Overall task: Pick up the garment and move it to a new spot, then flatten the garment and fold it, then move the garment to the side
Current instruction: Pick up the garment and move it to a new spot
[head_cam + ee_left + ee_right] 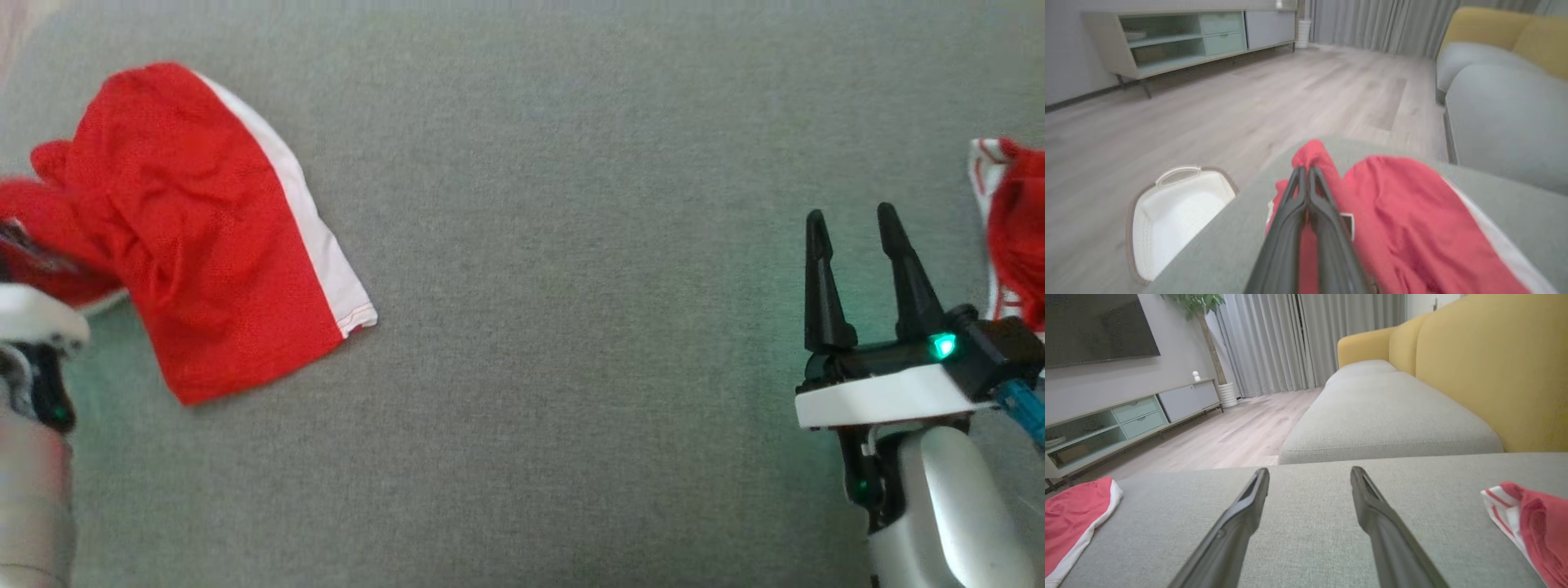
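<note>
Left gripper (1306, 169) was clenched, its two dark fingers pressed together on a bunched fold of the garment (204, 229) at the left edge of the grey seat (571, 327). In the left wrist view the red cloth rose in a small peak just past the fingertips. The garment, red mesh with a white band down one side, lay crumpled by the seat's far left corner, its hem pointing toward the near edge and its white band facing the seat's middle.

Right gripper (851, 214) stood released, fingers well apart and holding nothing, over bare seat near the right edge. Just beside it, at the right edge, lay a second garment (1016, 229), red with white striped trim, apart from the fingers.

Beyond the left edge a white basket (1175, 212) stood on the wood floor (1249, 102). A grey and yellow sofa (1392, 412) lay past the far edge.
</note>
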You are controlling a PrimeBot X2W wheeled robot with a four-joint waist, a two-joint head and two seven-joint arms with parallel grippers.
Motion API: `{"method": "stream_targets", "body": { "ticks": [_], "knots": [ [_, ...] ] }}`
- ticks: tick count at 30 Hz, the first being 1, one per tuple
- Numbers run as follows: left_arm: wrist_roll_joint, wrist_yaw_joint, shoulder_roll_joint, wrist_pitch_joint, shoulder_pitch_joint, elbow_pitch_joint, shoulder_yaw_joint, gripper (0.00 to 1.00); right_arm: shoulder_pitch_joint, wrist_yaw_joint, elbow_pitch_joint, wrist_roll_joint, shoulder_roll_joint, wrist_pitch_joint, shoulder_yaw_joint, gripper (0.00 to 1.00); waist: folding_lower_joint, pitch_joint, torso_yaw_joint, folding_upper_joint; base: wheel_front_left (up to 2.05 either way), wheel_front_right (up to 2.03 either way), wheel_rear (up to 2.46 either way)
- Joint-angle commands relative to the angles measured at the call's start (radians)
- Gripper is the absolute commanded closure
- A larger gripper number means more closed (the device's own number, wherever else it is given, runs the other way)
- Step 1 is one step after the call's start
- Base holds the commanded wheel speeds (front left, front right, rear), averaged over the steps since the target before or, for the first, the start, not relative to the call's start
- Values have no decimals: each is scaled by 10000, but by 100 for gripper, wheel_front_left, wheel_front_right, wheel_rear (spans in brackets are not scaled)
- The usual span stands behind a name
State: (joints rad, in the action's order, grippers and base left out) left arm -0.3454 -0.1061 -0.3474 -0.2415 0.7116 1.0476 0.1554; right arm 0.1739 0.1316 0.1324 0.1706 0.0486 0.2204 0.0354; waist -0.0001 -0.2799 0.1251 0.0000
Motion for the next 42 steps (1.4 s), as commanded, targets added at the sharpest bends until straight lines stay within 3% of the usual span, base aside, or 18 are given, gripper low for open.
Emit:
{"method": "stream_targets", "body": {
  "ticks": [1,4,7,13,21,30,31,32,42],
  "knots": [
    [-70,-49,-695,-149,234,-603,272,100,128,-9,-225,91,16,136,303,0,1,309,-199,0,0,0,0],
    [8,-152,-588,-194,110,-2850,421,100,89,-9,-44,272,16,223,377,0,1,589,-379,0,0,0,0],
    [54,-215,-74,-198,-304,-5228,299,100,54,-9,118,430,16,300,381,0,1,817,-605,0,0,0,0],
    [551,-241,379,-200,-872,-8192,-1349,100,139,-9,281,685,16,383,485,0,1,963,-1240,0,0,0,0],
    [949,-243,904,180,-343,-9066,-4006,100,400,-9,201,1006,16,409,618,0,1,628,-2375,0,0,0,0],
    [1633,-171,2287,421,238,-7491,-5825,100,566,-9,62,1367,16,412,702,0,1,306,-3394,0,0,0,0],
    [1629,-139,2418,433,181,-7271,-5975,87,562,-9,55,1381,16,412,693,0,1,304,-3426,0,0,0,0],
    [1614,-126,2529,418,120,-7087,-6128,0,558,-9,51,1388,16,412,675,0,1,303,-3447,0,0,0,0],
    [1067,173,2883,-87,-570,-6546,-6515,0,372,-9,38,1222,16,413,436,0,1,540,-2843,0,0,0,0]
  ]
}}
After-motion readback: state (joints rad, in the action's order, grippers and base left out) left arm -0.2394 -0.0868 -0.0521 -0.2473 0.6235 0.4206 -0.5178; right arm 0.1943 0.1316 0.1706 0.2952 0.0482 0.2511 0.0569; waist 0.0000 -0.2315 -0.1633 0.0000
